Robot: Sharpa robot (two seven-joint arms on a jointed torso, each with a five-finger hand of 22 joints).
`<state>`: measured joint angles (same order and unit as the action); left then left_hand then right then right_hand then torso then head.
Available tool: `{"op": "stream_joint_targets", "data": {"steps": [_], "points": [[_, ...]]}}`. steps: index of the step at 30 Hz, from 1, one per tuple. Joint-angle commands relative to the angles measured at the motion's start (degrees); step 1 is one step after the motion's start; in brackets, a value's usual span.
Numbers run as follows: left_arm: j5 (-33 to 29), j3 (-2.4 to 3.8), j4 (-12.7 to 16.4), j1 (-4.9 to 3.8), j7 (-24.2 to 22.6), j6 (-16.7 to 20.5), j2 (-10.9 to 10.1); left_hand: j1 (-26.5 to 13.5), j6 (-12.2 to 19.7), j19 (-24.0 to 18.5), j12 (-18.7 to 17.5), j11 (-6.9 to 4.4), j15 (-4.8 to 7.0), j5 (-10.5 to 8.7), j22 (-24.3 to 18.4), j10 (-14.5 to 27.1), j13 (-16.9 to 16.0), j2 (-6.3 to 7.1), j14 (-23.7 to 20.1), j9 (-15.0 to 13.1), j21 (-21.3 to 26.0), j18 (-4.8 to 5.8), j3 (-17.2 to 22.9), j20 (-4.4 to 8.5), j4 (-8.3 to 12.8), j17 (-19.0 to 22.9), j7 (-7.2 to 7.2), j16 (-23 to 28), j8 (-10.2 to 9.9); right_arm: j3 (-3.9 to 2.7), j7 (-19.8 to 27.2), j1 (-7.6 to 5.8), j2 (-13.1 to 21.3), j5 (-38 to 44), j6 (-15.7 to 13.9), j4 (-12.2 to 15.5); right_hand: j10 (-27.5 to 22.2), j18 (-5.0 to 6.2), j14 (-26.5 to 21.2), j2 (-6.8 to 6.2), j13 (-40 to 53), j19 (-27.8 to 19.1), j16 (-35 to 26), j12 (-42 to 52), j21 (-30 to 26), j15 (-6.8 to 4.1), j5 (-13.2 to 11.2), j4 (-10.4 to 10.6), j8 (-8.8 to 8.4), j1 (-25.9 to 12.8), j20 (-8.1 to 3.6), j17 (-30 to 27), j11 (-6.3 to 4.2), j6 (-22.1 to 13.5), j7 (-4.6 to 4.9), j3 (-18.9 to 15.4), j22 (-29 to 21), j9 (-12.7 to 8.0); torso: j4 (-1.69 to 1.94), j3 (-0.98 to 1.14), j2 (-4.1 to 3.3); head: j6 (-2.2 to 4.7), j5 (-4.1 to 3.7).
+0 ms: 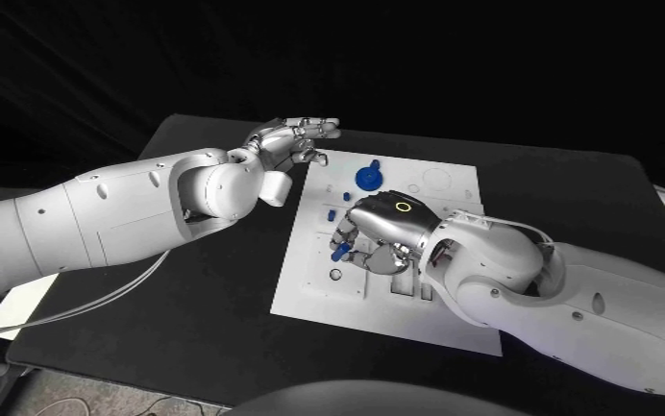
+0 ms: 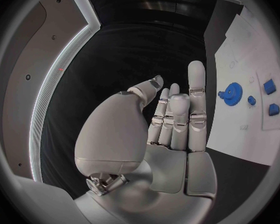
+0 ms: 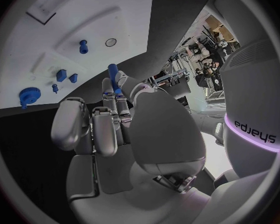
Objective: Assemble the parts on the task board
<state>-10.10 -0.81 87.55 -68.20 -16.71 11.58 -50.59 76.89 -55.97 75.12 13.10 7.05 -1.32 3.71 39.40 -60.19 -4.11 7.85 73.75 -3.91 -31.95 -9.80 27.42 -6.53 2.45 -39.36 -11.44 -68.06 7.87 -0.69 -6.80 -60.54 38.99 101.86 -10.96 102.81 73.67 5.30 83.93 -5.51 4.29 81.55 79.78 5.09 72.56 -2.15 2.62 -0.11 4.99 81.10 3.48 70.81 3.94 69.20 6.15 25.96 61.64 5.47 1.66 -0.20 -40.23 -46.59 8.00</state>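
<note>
Right hand (image 1: pixel 377 235): over task board (image 1: pixel 307 281) centre, pinching a blue peg (image 3: pixel 113 73); its long axis runs along the fingers, tip outward.
Left hand (image 1: pixel 294 140): at board's 11 o'clock, released, holding nothing.
Gear (image 1: pixel 367 177): lies flat at board's 12 o'clock.

White task board (image 1: pixel 322 281), flat, mid-table, w/ shallow recesses. Blue gear (image 1: pixel 367 177) lies near its far edge; small blue pieces (image 1: pixel 330 212) just nearer in. One blue peg (image 3: pixel 112 70) held up between right-hand fingertips, above board.
</note>
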Motion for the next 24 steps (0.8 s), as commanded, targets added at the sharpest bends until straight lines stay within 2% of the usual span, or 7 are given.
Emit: {"op": "stream_joint_targets", "data": {"steps": [1, 5, 9, 24], "points": [[0.21, 0.03, 0.26, -0.03, -0.27, -1.24, 0.13, 0.01, 0.35, -0.2, 0.31, -0.09, -0.17, 0.02, -0.05, 0.37, 0.06, -0.27, -0.39, 0.0, 0.21, -0.5, -0.4, -0.13, 0.08, 0.03, 0.12, -0.31, 0.19, 0.05, 1.78, 0.96, -0.68, 0.83, 0.81, -1.18, 1.79, 0.23, 2.78, 0.94, 0.06, 0.0, 0.07, -0.19, -0.1, -0.23, 0.26, -0.45, 0.17, 0.69, -0.28, -0.07, -1.65, 0.28, 0.31, 0.09, -0.02, 0.09, 0.11, 0.01, -0.06, -0.29, 0.22], [0.21, 0.03, 0.33, -0.03, -0.25, -1.2, 0.05, 0.01, 0.35, -0.2, 0.31, -0.09, -0.17, 0.02, -0.05, 0.37, 0.06, -0.27, -0.39, 0.0, 0.21, -0.5, -0.4, -0.13, 0.08, 0.03, 0.12, -0.31, 0.19, 0.08, 1.89, 1.71, -1.38, 0.91, 1.54, -2.53, 1.76, 0.22, 2.79, 0.92, 0.05, 0.01, 0.11, -0.25, -0.08, -0.22, 0.27, -0.51, 0.13, 0.68, -0.27, 0.0, -1.62, 0.25, 0.34, 0.12, 0.02, 0.09, -0.08, 0.03, 0.03, -0.56, 0.61], [0.21, 0.03, 0.38, -0.03, -0.24, -1.19, -0.03, 0.01, 0.35, -0.2, 0.31, -0.09, -0.17, 0.02, -0.05, 0.37, 0.06, -0.27, -0.39, 0.0, 0.21, -0.5, -0.4, -0.13, 0.08, 0.03, 0.12, -0.31, 0.19, 0.1, 1.97, 2.14, -1.98, 0.94, 2.41, -3.51, 1.74, 0.22, 2.79, 0.9, 0.05, 0.02, 0.11, -0.29, -0.06, -0.2, 0.27, -0.54, 0.11, 0.66, -0.26, 0.0, -1.6, 0.22, 0.37, 0.13, 0.05, 0.09, -0.03, 0.05, -0.03, -0.79, 0.82], [0.22, 0.04, 0.46, -0.04, -0.18, -1.16, -0.14, 0.01, 0.35, -0.2, 0.31, -0.09, -0.17, 0.02, -0.05, 0.37, 0.06, -0.27, -0.39, 0.0, 0.21, -0.5, -0.4, -0.13, 0.08, 0.03, 0.12, -0.31, 0.19, 0.27, 1.0, 2.42, -2.95, 1.77, 5.1, -4.91, 1.73, 0.22, 2.79, 0.92, 0.05, 0.01, 0.11, -0.34, -0.07, -0.18, 0.27, -0.56, 0.08, 0.6, -0.25, -0.01, -1.57, 0.2, 0.4, 0.16, 0.04, 0.09, -0.06, 0.06, 0.03, -1.42, 1.25]]}}
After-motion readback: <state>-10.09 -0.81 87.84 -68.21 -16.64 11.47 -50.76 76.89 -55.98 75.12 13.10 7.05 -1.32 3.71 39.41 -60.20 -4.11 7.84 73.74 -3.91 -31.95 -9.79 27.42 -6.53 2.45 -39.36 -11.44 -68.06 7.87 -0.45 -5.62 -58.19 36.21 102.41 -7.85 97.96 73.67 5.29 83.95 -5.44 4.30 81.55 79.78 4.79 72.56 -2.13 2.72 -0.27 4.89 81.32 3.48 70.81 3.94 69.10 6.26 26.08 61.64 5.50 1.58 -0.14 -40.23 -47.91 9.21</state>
